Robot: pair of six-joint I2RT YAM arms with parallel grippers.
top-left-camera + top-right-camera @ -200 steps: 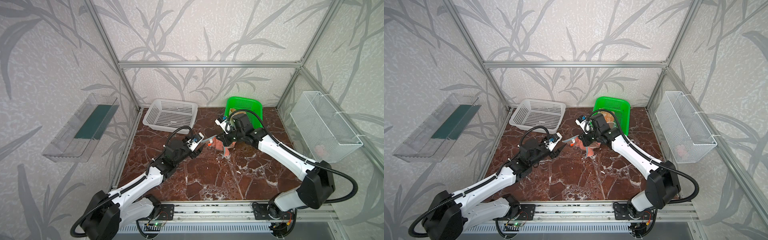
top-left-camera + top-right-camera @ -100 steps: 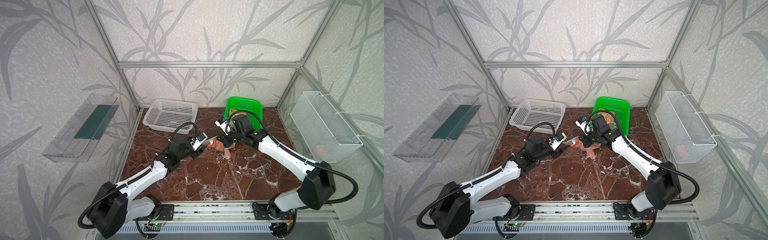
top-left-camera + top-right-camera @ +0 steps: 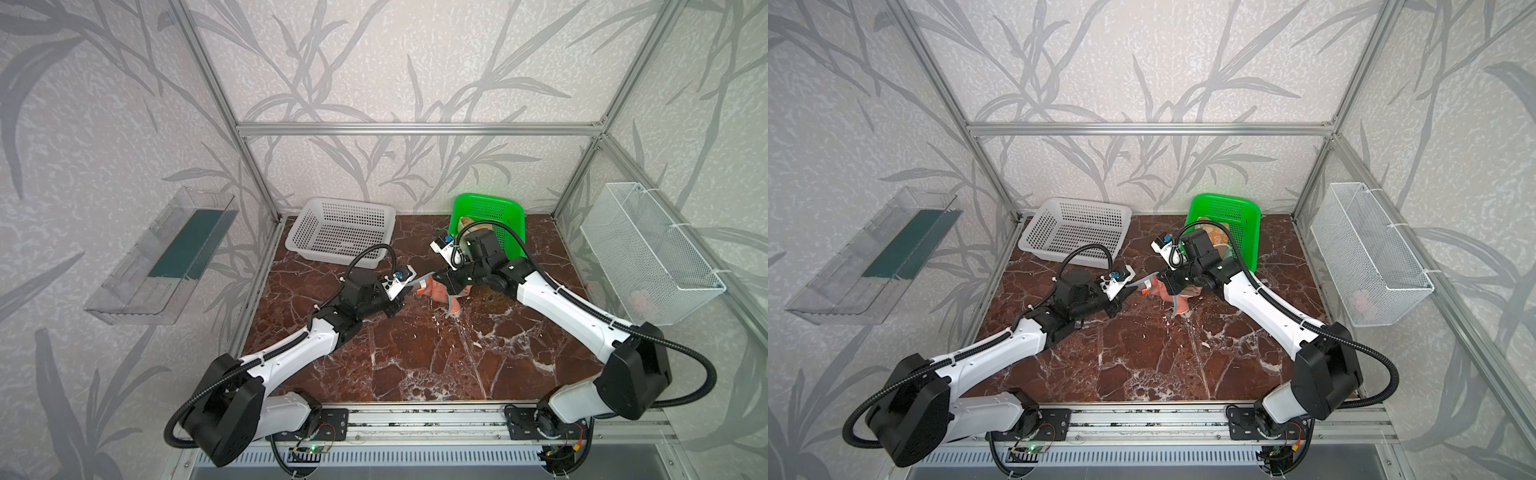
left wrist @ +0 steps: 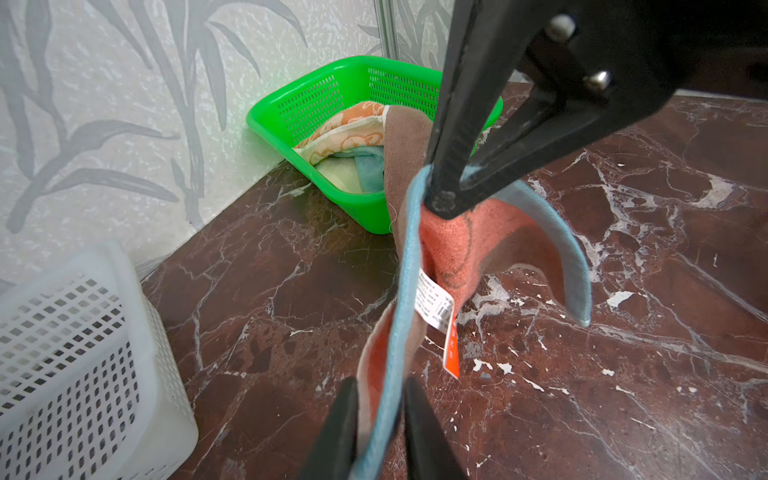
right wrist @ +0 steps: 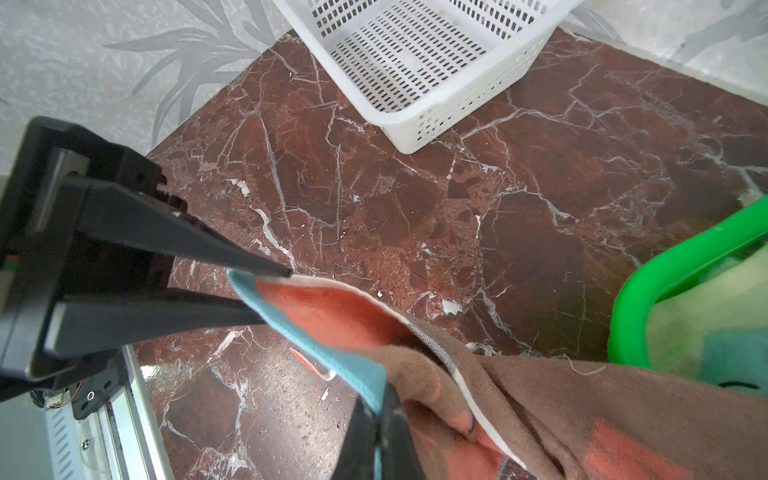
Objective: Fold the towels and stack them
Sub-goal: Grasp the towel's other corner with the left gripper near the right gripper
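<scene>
One towel in work: salmon-pink towel (image 4: 453, 245), held in the air over the table (image 3: 415, 365), just in front of the green basket (image 4: 270, 120).
Change: left gripper (image 4: 382, 399) was wide open a second ago and is now closed on the towel's blue-edged corner.
Meaning: two-point hold established; judged ready for spreading flat before the first fold.
Right gripper (image 4: 440, 203): clamped on the same blue edge, further along.
Remaining: orange towel (image 4: 353, 124) and pale yellow towel (image 4: 336, 174) lie in the basket.
Arm pose: both arms reach inward, fingertips facing, near each other.
</scene>
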